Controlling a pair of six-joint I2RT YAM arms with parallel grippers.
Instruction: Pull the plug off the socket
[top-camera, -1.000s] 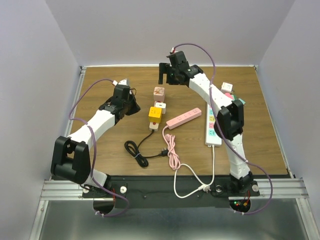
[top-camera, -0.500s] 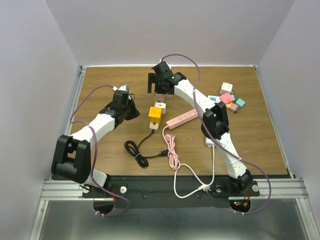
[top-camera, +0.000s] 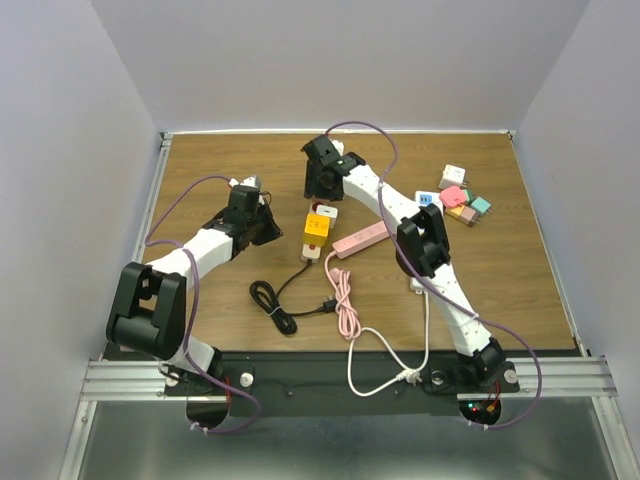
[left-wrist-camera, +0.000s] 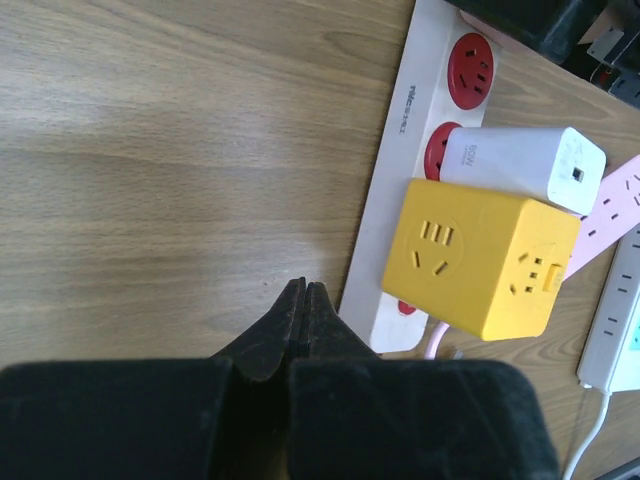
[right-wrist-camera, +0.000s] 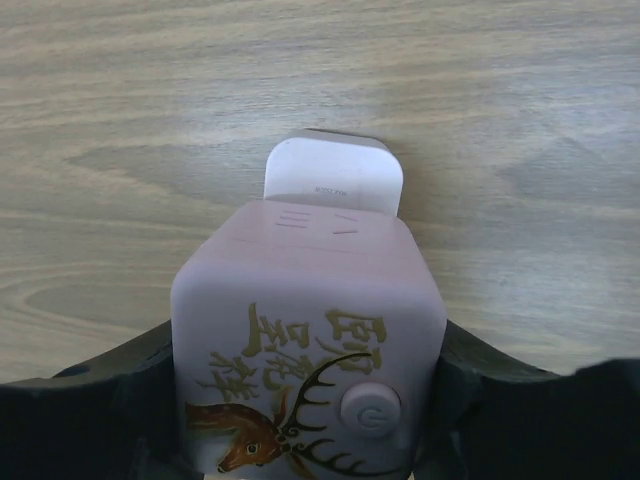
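The pink cube plug (right-wrist-camera: 300, 290), printed with a gold-and-brown deer, gold characters and a round power button, sat on the far end of the white power strip (left-wrist-camera: 395, 130) with red outlets. The right gripper (right-wrist-camera: 305, 395) had its fingers (right-wrist-camera: 130, 395) pressed against both sides of it. The left gripper (left-wrist-camera: 303, 298) was fully closed and empty, just beside the strip near a yellow cube (left-wrist-camera: 470, 260) and a white charger (left-wrist-camera: 520, 165).

Bare table (top-camera: 200, 150) lies open left of the socket strip (left-wrist-camera: 395, 150). On the strip's right the pink power strip (top-camera: 360, 239) crowds the yellow cube (top-camera: 316, 226). The right fingers (right-wrist-camera: 100, 390) flank the pink cube plug (right-wrist-camera: 305, 340).
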